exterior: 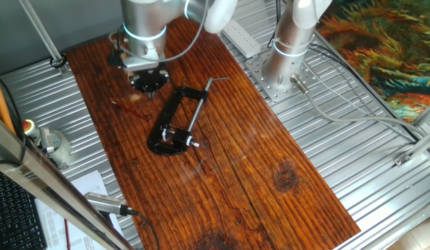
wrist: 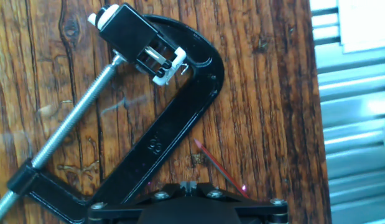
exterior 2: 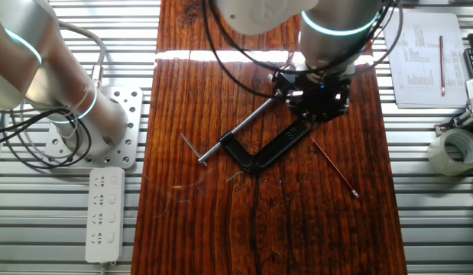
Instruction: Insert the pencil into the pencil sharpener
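Observation:
The pencil [wrist: 214,163] is a thin dark-red stick with a pale tip, lying flat on the wooden table just right of the clamp's curved back. It also shows as a thin line, the pencil [exterior 2: 335,169] [exterior: 128,108]. The pencil sharpener [wrist: 158,58], a small dark block with silver and white parts, is held in the jaws of the black C-clamp [wrist: 180,127], also seen as the sharpener [exterior: 174,133]. My gripper [wrist: 189,185] hovers over the clamp's back, fingertips together with nothing between them. The pencil's far end runs under the gripper body. Seen from the side cameras, the gripper [exterior 2: 320,105] [exterior: 146,80] points down.
The clamp's silver screw rod [wrist: 71,121] runs out to the left. The table's right edge [wrist: 318,112] borders ribbed metal. A second arm's base [exterior 2: 106,126], a power strip [exterior 2: 105,214], a tape roll [exterior 2: 455,150] and papers [exterior 2: 423,57] lie off the wood.

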`<state>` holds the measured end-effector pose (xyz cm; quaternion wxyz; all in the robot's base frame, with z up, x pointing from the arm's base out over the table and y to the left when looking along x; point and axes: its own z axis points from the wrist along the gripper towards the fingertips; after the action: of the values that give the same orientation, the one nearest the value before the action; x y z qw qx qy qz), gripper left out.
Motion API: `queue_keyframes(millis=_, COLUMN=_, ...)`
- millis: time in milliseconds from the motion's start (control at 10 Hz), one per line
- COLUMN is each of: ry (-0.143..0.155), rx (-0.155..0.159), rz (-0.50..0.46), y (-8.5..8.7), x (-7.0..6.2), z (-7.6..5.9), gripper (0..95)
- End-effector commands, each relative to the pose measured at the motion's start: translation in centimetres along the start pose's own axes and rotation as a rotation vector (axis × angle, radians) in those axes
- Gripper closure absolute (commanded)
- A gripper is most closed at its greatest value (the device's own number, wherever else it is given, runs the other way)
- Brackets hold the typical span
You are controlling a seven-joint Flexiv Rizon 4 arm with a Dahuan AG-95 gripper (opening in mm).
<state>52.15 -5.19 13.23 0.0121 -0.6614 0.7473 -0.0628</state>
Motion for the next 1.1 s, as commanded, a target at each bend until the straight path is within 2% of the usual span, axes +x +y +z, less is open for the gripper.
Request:
queue_keyframes(millis=100, ry=-0.023, rx=-0.046, rz=-0.165, y=0.0, x=0.6, z=0.2, gripper=95.0)
queue_keyframes(millis=200, ry=-0.064, rx=-0.076, rz=-0.199, y=-0.2, x=0.9, z=1.0, gripper=95.0)
queue_keyframes(millis=300, ry=-0.079, rx=-0.113, rz=-0.253, y=-1.0, x=0.8, z=1.9, gripper=95.0)
queue_keyframes(millis=500, ry=-0.075, rx=-0.172, rz=-0.286, y=-1.7, x=0.5, z=2.8, gripper=95.0)
queue_keyframes(millis=800, ry=-0.081, rx=-0.203, rz=-0.278, y=-2.0, x=0.3, z=4.0, gripper=95.0)
queue_keyframes(millis=1000, ry=-0.078, rx=-0.228, rz=-0.275, y=-2.1, x=0.3, z=4.1, gripper=95.0)
queue_keyframes(millis=1100, ry=-0.076, rx=-0.23, rz=-0.282, y=-2.1, x=0.3, z=4.2, gripper=95.0)
